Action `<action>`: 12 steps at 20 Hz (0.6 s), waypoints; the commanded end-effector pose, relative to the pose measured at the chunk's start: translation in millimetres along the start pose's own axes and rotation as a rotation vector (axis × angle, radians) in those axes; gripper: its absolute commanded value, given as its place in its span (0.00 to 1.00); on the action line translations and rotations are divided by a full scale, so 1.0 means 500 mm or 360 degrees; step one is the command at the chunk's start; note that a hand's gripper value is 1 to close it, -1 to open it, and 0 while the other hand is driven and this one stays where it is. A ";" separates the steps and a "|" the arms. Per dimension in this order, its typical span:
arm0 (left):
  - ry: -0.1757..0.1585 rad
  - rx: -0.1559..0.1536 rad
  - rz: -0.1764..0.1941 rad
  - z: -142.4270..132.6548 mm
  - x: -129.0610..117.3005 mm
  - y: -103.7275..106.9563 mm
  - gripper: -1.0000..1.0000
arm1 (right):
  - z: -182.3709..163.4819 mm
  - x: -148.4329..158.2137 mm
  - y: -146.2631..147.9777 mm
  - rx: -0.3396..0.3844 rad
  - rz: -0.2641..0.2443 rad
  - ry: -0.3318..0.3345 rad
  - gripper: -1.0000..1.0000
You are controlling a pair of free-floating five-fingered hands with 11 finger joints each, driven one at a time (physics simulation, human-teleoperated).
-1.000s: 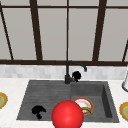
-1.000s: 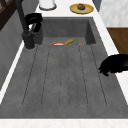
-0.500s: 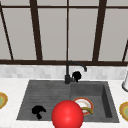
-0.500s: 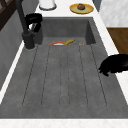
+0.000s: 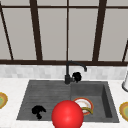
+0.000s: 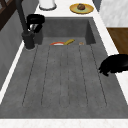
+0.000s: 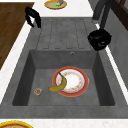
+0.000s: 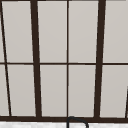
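At the far left of the white counter a yellow-rimmed plate [image 5: 2, 100] sits with something green on it — in the right side view it looks like a small leafy bit, though that is hard to make out. Next comes the grey sink [image 5: 25, 100], stone-like and matt, its left part a flat drainboard [image 6: 65, 80] with shallow straight grooves. The left hand [image 5: 38, 111] hangs above the front edge of that drainboard, fingers curled downward and holding nothing.

A glossy red ball [image 5: 67, 115] fills the front middle, close to the camera. Behind it rises the dark, slim faucet [image 5: 68, 72] with a curved spout; the right hand [image 5: 76, 76] is at its base on the right, fingers bent round what seems to be the lever — closed on it, as far as the side views show.

The deep basin holds a round white plate with a red-orange rim [image 7: 70, 81]; a yellow banana [image 7: 60, 85] lies across its front edge. A tiny round object [image 7: 37, 91] rests on the basin floor nearby.

On the right counter stand a white cylinder [image 5: 125, 82] and another yellow plate [image 6: 81, 8] bearing a brown lump.
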 end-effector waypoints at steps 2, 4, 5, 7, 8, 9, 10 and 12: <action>0.0000 0.0000 0.0000 0.000 0.000 0.000 0.50 | 0.045 -0.016 0.042 -0.0123 -0.0054 0.0058 1.00; 0.0000 0.0000 0.0000 0.000 0.000 0.000 0.50 | 0.049 -0.014 0.045 -0.0160 -0.0045 0.0060 1.00; 0.0000 0.0000 0.0000 0.000 0.000 0.000 0.50 | 0.050 -0.014 0.046 -0.0176 -0.0041 0.0064 1.00; 0.0000 0.0000 0.0000 0.000 0.000 0.000 0.50 | 0.052 -0.013 0.048 -0.0206 -0.0035 0.0077 1.00; 0.0000 0.0000 0.0000 0.000 0.000 0.000 0.50 | 0.052 -0.014 0.051 -0.0220 -0.0030 0.0082 1.00; 0.0000 0.0000 0.0000 0.000 0.000 0.000 0.50 | 0.051 -0.016 0.054 -0.0229 -0.0024 0.0087 1.00; 0.0000 0.0000 0.0000 0.000 0.000 0.000 0.50 | 0.052 -0.017 0.056 -0.0238 -0.0019 0.0084 1.00; 0.0000 0.0000 0.0000 0.000 0.000 0.000 0.50 | 0.054 -0.017 0.058 -0.0255 -0.0023 0.0086 1.00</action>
